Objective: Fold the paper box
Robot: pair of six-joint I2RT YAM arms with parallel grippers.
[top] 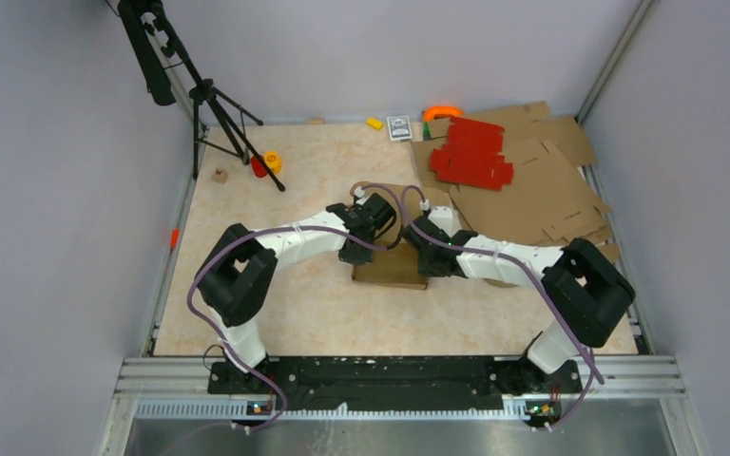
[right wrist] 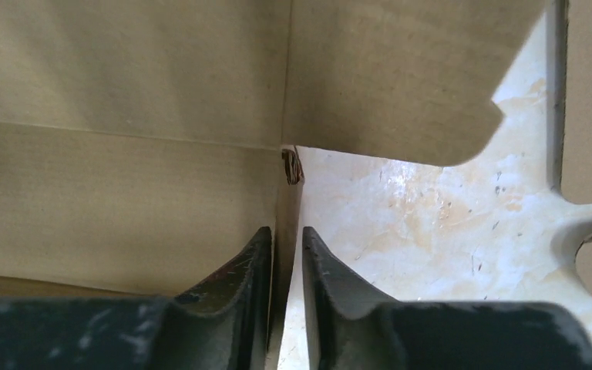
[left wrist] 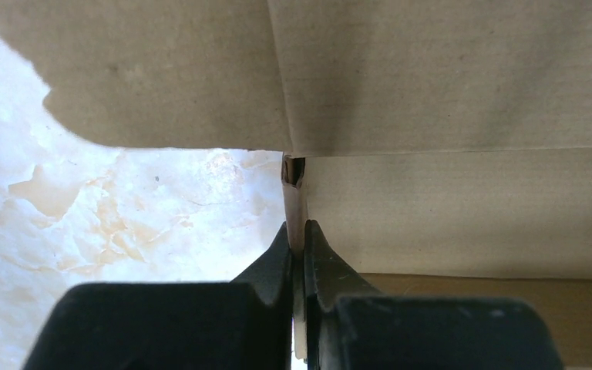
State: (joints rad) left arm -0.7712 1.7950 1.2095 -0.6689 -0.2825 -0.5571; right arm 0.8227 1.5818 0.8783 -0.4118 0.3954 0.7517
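- Grip: left end effector [left wrist: 297, 231] is clamped on a paper box [left wrist: 462, 208] wall edge; hold that wall upright.
- Opposite, right end effector [right wrist: 286, 235] straddles another wall, jaws slightly parted; close firmly before folding.

The paper box [top: 392, 268] lies before me at the middle of the surface [top: 295, 313]. It is plain brown corrugated cardboard, partly folded: base flat, walls raised upright, round-cornered flaps jutting out, and one wall edge nipped in my left pincer [left wrist: 299, 229].
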